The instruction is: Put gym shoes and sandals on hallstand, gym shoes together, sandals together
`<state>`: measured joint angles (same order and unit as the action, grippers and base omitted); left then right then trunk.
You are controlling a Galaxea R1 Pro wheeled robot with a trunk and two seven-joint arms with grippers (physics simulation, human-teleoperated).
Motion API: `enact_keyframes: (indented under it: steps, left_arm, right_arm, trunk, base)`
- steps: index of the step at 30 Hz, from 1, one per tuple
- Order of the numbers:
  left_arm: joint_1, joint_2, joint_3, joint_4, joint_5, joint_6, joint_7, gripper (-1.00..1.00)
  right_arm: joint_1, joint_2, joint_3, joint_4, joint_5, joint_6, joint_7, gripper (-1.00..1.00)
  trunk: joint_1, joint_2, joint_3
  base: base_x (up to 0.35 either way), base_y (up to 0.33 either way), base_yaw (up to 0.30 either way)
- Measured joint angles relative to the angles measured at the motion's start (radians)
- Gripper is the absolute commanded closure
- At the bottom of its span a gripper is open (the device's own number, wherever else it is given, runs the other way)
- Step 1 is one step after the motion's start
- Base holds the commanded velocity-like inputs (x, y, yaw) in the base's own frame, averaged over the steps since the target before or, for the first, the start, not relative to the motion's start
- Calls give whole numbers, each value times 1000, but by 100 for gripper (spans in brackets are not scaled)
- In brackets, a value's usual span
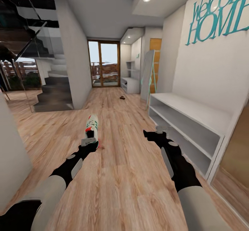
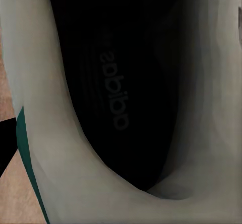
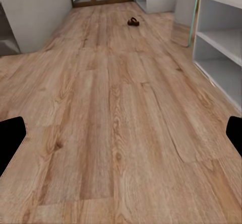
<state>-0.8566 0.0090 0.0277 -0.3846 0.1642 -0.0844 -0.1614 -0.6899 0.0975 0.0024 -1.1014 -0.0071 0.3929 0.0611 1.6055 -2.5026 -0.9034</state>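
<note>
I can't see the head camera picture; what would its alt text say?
The robot's left gripper holds a cream-white gym shoe above the wood-plank corridor floor, while its right gripper hangs empty beside a low white shelf bench. Farther down the corridor, a small dark sandal lies on the floor before a glass door.

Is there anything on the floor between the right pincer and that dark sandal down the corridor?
Nothing: the right wrist view shows bare wood plank floor running from the right pincer up to the sandal.
</note>
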Motion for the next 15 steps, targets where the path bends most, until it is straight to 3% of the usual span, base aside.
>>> enact_keyframes:
  steps: [5,15]
  left_arm:
    - [0,0,0,0,0,0,0,100]
    - [0,0,0,0,0,0,0,100]
  right_arm:
    - [0,0,0,0,0,0,1,-100]
    - [0,-1,0,-2,0,0,1,-100]
  trunk:
    - [0,0,-4]
    - [0,0,-5]
  base:
    - [345,0,195]
    - [346,0,15]
